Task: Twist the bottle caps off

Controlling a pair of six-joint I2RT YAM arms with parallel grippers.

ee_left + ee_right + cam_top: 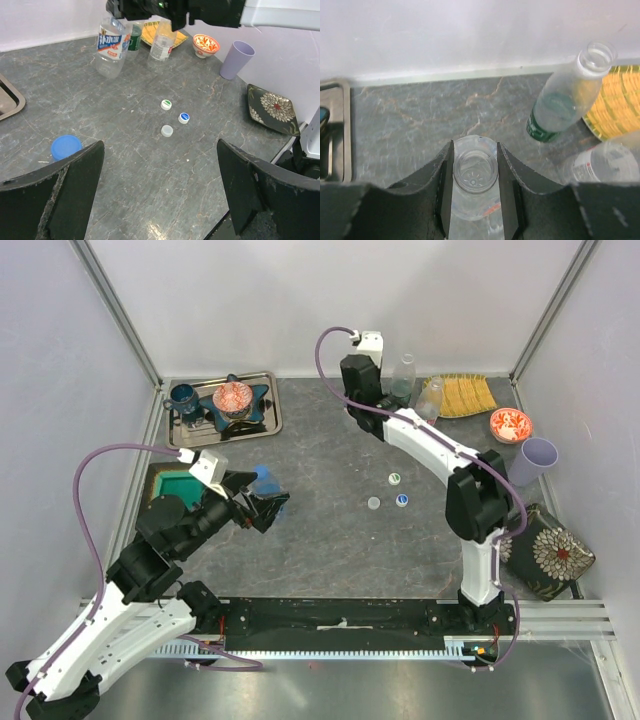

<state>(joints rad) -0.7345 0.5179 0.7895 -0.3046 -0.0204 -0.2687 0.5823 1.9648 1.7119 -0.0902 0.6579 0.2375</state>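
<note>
Looks nearly done: left tool (pixel 159 150) gapes empty beside a blue cap (pixel 66 146), right tool (pixel 475 145) clamps an uncapped clear bottle (pixel 475 172). Next: release it upright.

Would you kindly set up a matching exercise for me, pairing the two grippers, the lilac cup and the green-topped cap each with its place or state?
Things:
1. left gripper
2. right gripper
3. lilac cup
4. green-topped cap

Places or states:
A. lying loose mid-table, next to two other caps
B. open, holding nothing
C. shut on the clear bottle, whose cap is off
D. upright beside the red-patterned bowl

Pairs: 1-B, 2-C, 3-D, 4-A
</note>
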